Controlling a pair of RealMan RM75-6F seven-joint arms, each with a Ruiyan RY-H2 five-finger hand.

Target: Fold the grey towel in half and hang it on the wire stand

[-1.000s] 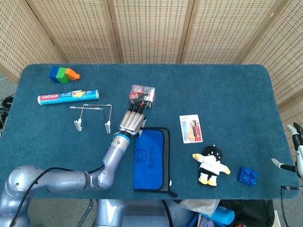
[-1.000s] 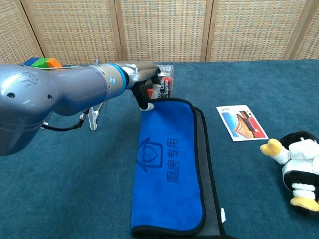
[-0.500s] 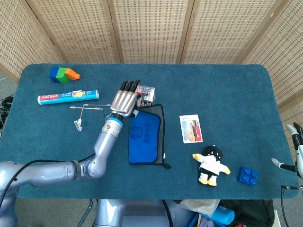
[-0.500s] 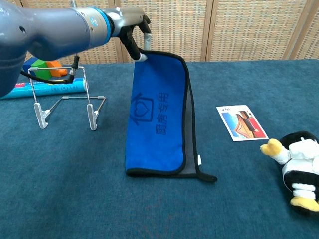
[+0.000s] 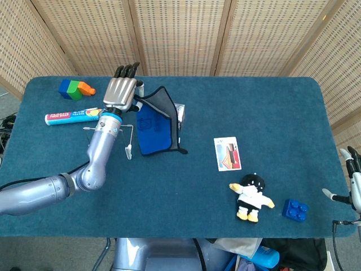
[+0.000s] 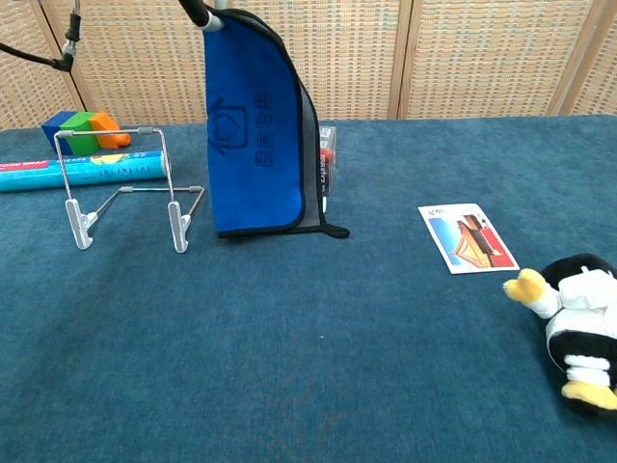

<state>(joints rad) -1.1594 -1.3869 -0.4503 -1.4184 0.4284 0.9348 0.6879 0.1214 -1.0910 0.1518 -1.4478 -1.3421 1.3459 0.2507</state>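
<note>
My left hand (image 5: 120, 92) holds the folded towel (image 5: 153, 123) by its top edge, lifted high above the table. The towel (image 6: 255, 125) hangs down, blue on the outside and grey on the inside, with its lower hem just above the cloth. The wire stand (image 6: 123, 188) is upright to the left of the hanging towel, apart from it; in the head view the wire stand (image 5: 110, 137) lies partly under my left forearm. Only the fingers (image 5: 351, 169) of my right hand (image 5: 348, 182) show at the right edge, spread and holding nothing.
A small red-and-clear box (image 6: 326, 160) sits just behind the towel. A long tube (image 5: 74, 116) and coloured blocks (image 5: 76, 88) lie at the far left. A card (image 5: 227, 153), a penguin toy (image 5: 251, 196) and a blue brick (image 5: 294, 210) are on the right.
My left hand has raised the towel off the table and carried it back and to the left, towards the wire stand. The towel now hangs free. The right hand has not moved.
</note>
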